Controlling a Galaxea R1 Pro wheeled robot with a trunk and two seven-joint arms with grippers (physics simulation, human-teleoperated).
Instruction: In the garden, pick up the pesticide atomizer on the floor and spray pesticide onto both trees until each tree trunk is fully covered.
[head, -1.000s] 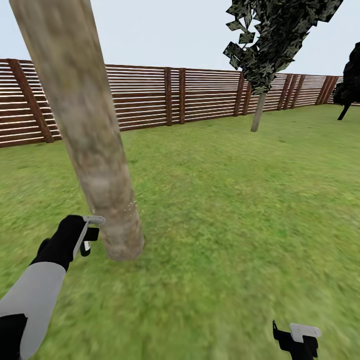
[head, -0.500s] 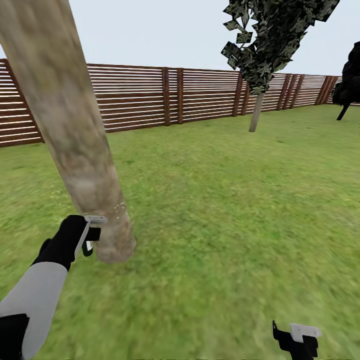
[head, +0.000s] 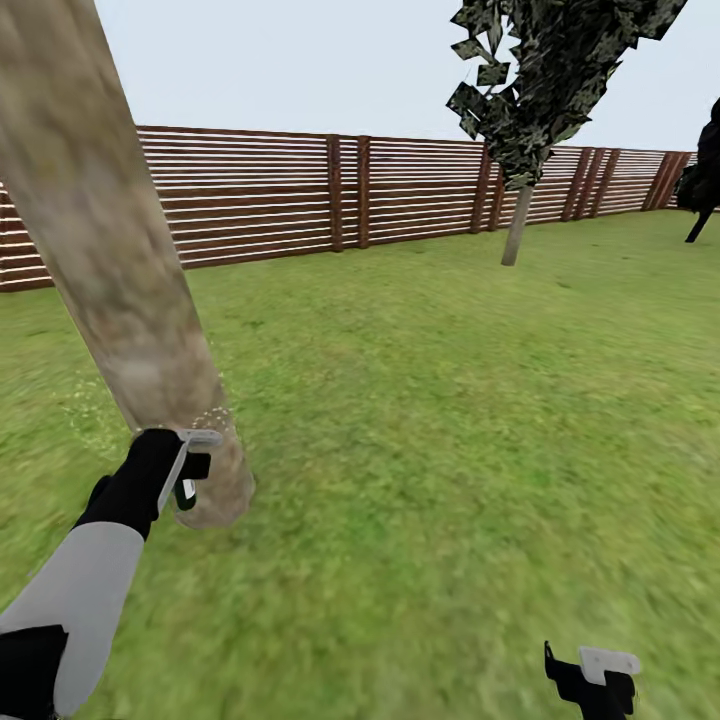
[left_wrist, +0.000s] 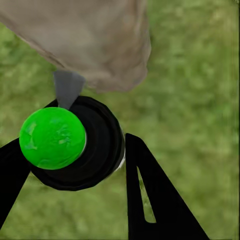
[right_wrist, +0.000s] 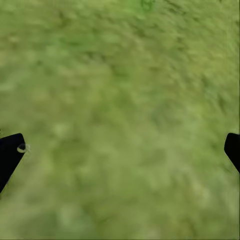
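The left gripper (head: 183, 470) is clamped on the atomizer (left_wrist: 75, 142), held just beside the base of the near trunk (head: 120, 280). In the left wrist view the bottle sits between both fingers (left_wrist: 150, 195), its green cap facing the camera and its grey nozzle (left_wrist: 67, 87) aimed at the bark. Fine pale specks show on the trunk near the nozzle, probably spray, though they are too small to be sure.

To do this step well:
- Keep the nozzle pointed squarely at the trunk, close but not touching.
- Work the spray up the column and around it, since only the base is being reached.
- Hold the grip firm so the bottle does not twist.

The right gripper (head: 592, 680) hangs low over the grass (head: 450, 400), fingers apart and empty. The second tree (head: 517, 225) stands well apart, near the fence (head: 300, 195).
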